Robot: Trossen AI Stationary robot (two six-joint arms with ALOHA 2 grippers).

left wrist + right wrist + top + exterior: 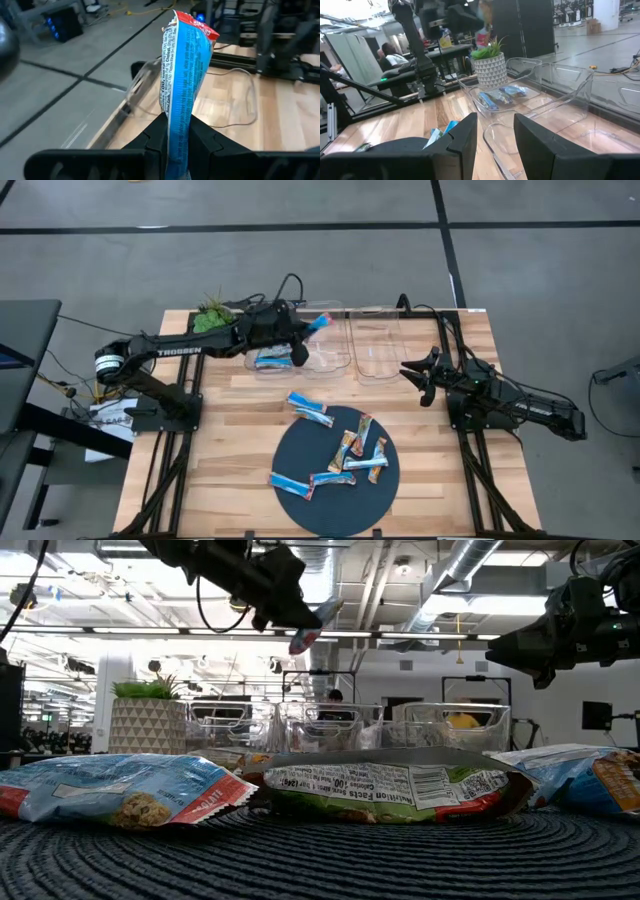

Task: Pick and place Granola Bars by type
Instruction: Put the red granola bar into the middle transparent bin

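Left gripper (312, 326) up above the middle clear bin, clamped tight on one blue bar (320, 323); pinched low on the wrapper in the left wrist view, most of the bar (181, 75) sticking up free past the fingertips. Risk: thin edge pinch on slick foil, so could slide or swing out before the drop, or twist and land across the bin wall instead of inside. Held near the far rim, so release a touch off could send it over the back edge of the tabletop (240, 420) or toward the potted plant (210, 315). Also possible to cling to one finger on release and fall late. Blue bars already in the left bin (272, 360), not this one; wrong-bin mix-up likely if released here or drifting toward the empty right bin (378, 350). Right gripper (420, 376) parked at the right side of the tabletop beside that empty bin, fingers partly apart, holding nothing; close enough to the bin wall to nudge it if swinging in. Remaining bars (345, 455) scattered on the dark round mat (300, 510), some overlapping, orange ones mixed with blue, so next pick could grab two at once or the wrong type.
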